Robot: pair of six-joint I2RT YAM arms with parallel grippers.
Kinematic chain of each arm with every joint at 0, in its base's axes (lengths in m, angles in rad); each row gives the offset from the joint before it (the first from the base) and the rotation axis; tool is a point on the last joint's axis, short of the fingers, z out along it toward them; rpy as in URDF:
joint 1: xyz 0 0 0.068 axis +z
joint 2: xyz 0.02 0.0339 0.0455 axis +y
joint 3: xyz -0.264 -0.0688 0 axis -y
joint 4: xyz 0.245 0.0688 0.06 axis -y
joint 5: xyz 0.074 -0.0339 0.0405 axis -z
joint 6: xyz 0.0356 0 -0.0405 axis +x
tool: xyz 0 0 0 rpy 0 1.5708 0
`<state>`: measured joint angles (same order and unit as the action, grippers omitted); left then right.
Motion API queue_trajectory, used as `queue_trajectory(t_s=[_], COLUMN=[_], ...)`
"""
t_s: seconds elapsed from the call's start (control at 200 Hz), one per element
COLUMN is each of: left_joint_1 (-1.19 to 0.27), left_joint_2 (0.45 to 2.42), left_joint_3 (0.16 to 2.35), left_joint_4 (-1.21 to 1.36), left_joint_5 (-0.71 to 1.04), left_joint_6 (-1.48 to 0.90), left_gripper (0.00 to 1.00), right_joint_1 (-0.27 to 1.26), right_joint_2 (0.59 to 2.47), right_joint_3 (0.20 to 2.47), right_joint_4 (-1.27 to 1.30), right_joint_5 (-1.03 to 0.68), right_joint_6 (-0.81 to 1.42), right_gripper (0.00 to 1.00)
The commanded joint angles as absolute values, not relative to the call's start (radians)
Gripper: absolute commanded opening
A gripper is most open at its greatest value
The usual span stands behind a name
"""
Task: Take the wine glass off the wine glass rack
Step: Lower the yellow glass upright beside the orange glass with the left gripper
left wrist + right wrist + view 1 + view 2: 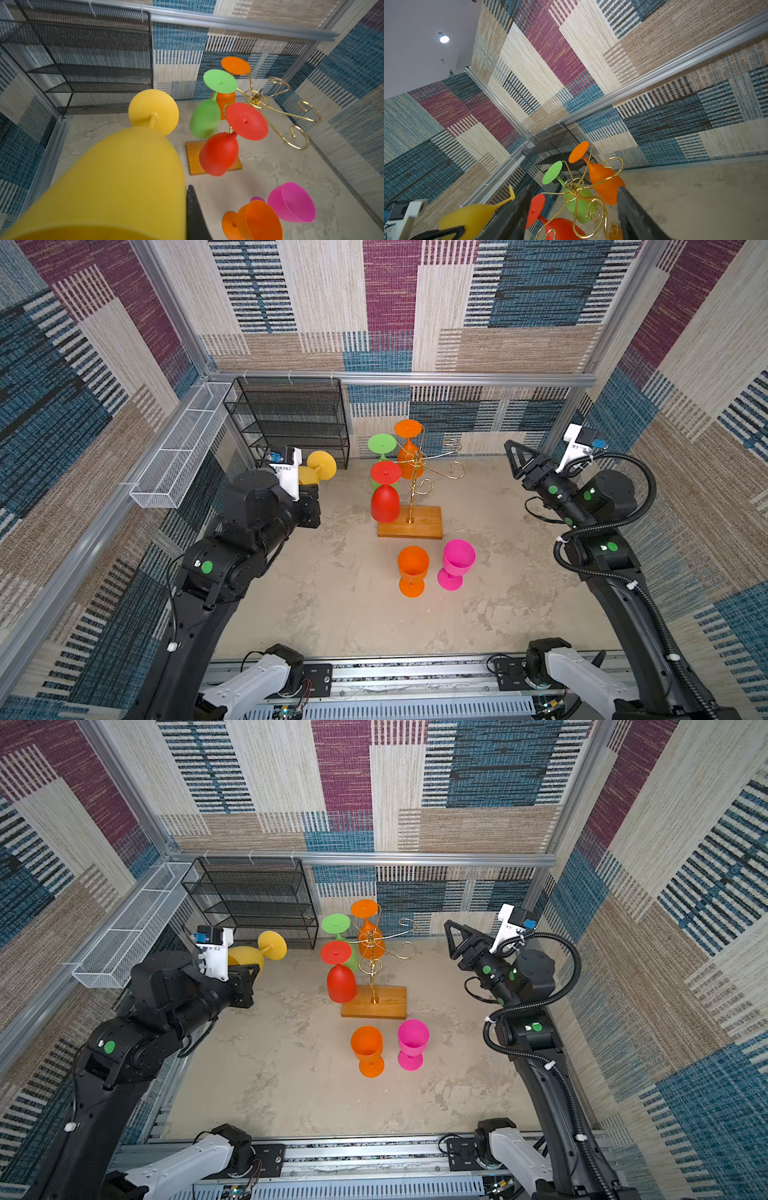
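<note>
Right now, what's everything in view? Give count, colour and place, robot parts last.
wine glass rack: 1, gold wire on wooden base, table centre
red wine glass: 1, red, hanging inverted on the rack
green wine glass: 1, green, hanging inverted on the rack
hanging orange wine glass: 1, orange, inverted on the rack
yellow wine glass: 1, yellow, on its side in the left claw
standing orange wine glass: 1, orange, upright before the rack
pink wine glass: 1, pink, upright beside it
black mesh shelf: 1, black, back left
white wire basket: 1, white, left wall
table: 1, mottled grey
left claw: 1, black, shut on the yellow wine glass
right claw: 1, black, open and empty, right of the rack
</note>
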<state>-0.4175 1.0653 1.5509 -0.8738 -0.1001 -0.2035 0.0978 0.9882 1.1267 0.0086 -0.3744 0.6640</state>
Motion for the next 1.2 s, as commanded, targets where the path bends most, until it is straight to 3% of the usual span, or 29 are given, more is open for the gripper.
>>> queue_trajectory(t_s=[0.0, 0.421, 0.656, 1.192], left_joint_1=[-0.42, -0.587, -0.71, -0.755], left_joint_2=[1.11, 1.214, 1.344, 1.479], left_joint_3=[1.531, 1.282, 1.316, 1.335], left_joint_4=[-1.03, -1.072, -1.12, -1.12], left_joint_5=[-0.05, 0.06, 0.048, 0.067], left_joint_6=[-0.184, -0.246, -0.198, -0.19], left_gripper=[0.0, 0.0, 0.0, 0.0], right_joint_1=[0.098, 0.098, 0.098, 0.098], right_joint_2=[1.006, 1.071, 1.089, 1.097], right_joint_3=[1.14, 1.159, 1.16, 1.157], right_joint_4=[-0.008, -0.037, -0.044, -0.059], right_joint_5=[-0.393, -0.428, -0.443, -0.437], right_joint_6=[0.641, 0.664, 0.676, 0.676], right_gripper=[0.67, 0.67, 0.67, 0.67])
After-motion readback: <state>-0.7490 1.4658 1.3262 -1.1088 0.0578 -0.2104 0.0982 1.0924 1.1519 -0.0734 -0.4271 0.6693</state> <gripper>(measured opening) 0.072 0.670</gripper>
